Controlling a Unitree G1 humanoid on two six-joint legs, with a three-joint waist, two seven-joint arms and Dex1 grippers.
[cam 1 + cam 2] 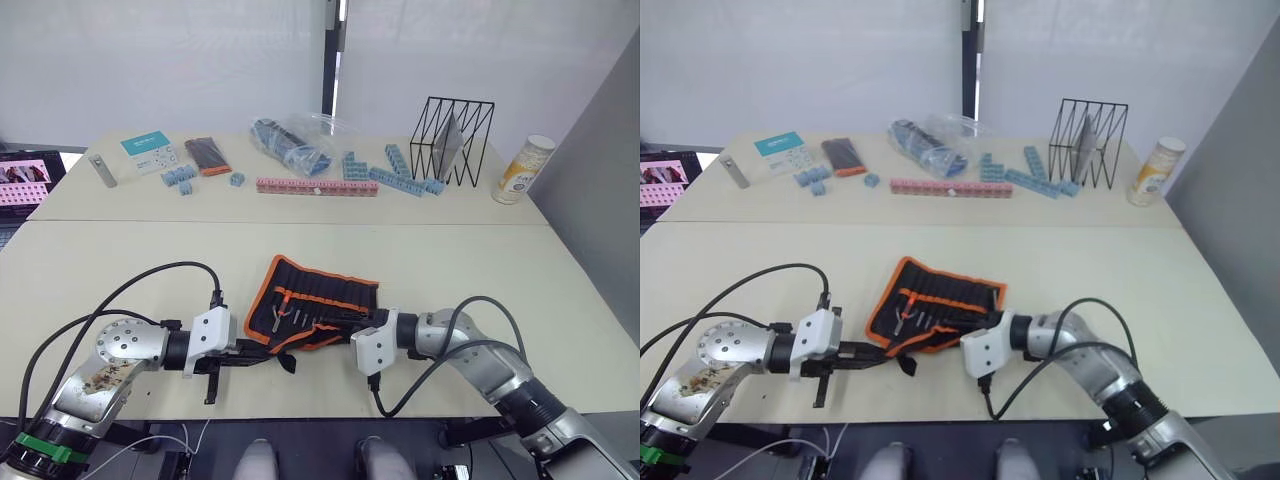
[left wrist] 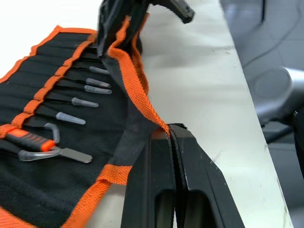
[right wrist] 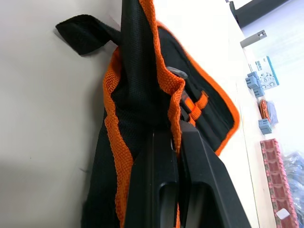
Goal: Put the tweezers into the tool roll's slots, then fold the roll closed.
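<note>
The roll (image 1: pixel 312 305) lay open on the counter (image 1: pixel 480 270) near its front edge, tweezers (image 2: pixel 78 102) seated in its slots (image 2: pixel 47 88). The left hand (image 2: pixel 172 135) and right hand (image 3: pixel 171 126) each pinched the roll's orange near hem.

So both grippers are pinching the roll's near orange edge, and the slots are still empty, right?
Not quite. Both the left gripper and the right gripper are shut on the roll's orange edge, but the slots are not empty: the left wrist view shows several tweezers tucked in, capped tips sticking out.
</note>
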